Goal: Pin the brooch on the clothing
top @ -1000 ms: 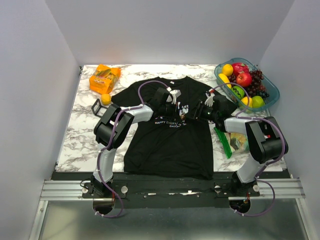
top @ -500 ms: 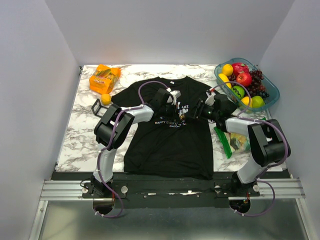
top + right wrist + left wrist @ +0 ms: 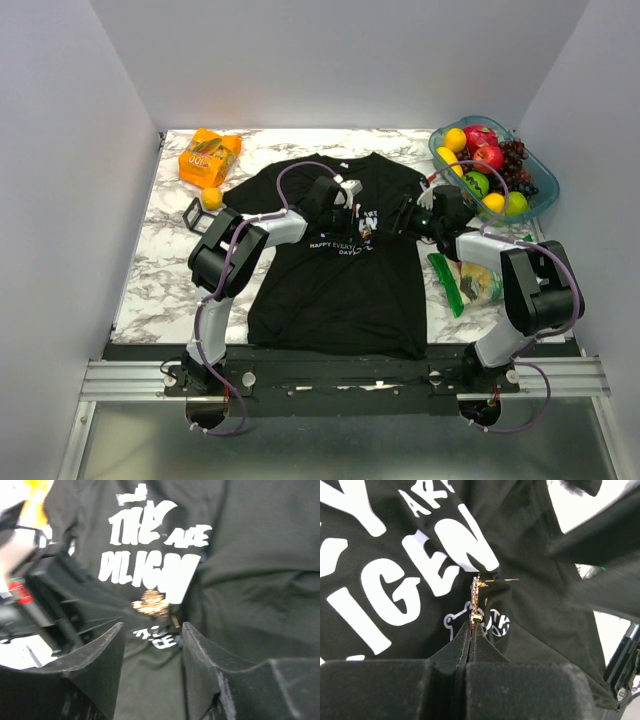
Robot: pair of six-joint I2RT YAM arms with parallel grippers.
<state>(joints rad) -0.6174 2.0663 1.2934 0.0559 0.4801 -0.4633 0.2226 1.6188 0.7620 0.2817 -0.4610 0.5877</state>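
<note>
Left wrist view: left claw (image 3: pixel 472 625) is shut tight, its tips pinching the lower end of the brooch (image 3: pixel 476 596). The brooch stands on edge straight ahead of the tips, with a thin pin poking off to the claw's right. The T-shirt (image 3: pixel 535 615) lies right under the claw, big white letters to its left. Can't tell if the pin goes through the cloth. Right wrist view, blurry: right claw (image 3: pixel 151 628) has its jaws parted with nothing between them. The brooch (image 3: pixel 150 605) sits just ahead of the gap, at the bottom of the print. The left claw (image 3: pixel 75 605) comes in from this claw's left. Top view: left claw (image 3: pixel 352 215) and right claw (image 3: pixel 392 218) face each other over the chest print of the T-shirt (image 3: pixel 330 290), near but apart. Fruit bowl (image 3: pixel 541 190) is beyond the right claw's outer side.
</note>
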